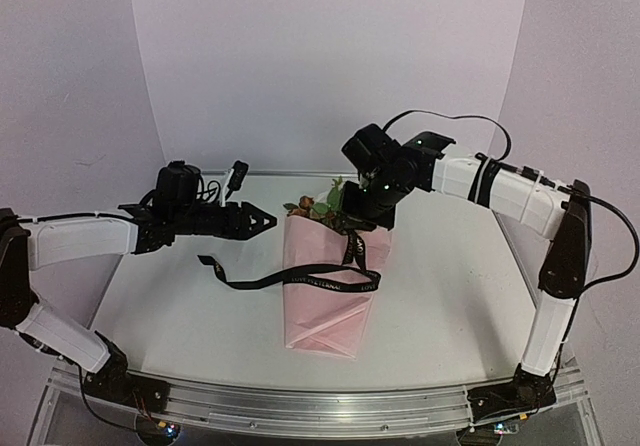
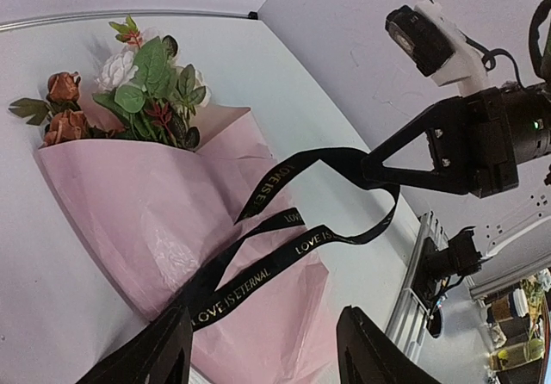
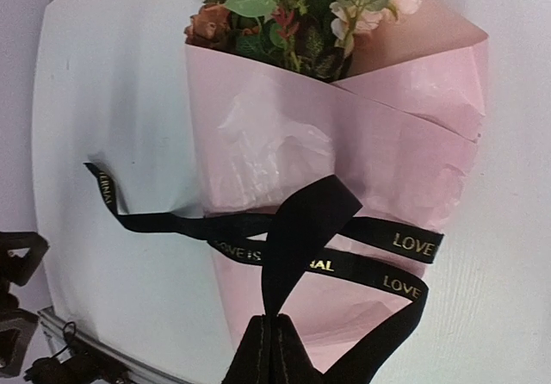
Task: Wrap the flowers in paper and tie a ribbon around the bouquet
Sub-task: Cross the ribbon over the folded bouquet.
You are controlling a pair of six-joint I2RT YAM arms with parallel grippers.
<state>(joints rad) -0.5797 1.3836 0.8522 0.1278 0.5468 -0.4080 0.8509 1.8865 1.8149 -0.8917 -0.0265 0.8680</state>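
- White counter (image 1: 450, 296), bearing everything else here.
- Bouquet (image 1: 325, 306) lying flat near mid-counter, wide end turned away from the arm bases, narrow end toward them.
- Pale pink paper (image 3: 275, 134) folded into a cone, two flaps overlapping across the front, slightly crinkled, hiding the stems.
- Black ribbon (image 1: 300, 282) with gold "LOVE IS ETERNAL" lettering, crossing the cone about its middle. One loose end trailing onto the counter to the left of the paper. On the right side, strands lifting off the cone and rising in a slack loop.
- Flowers (image 2: 138, 83): dusty-pink, rust and cream rose heads among green leaves, poking out of the cone's wide end.
- Right fingers (image 3: 272, 349) clenched on the ribbon, the strands running straight into the closed tips. Held just above the right side of the bouquet, near its wide end.
- Left fingers (image 1: 268, 221) released and spread apart, grasping nothing. Hovering to the left of the bouquet's wide end with tips pointing toward it, clear of the paper and of the trailing ribbon end.
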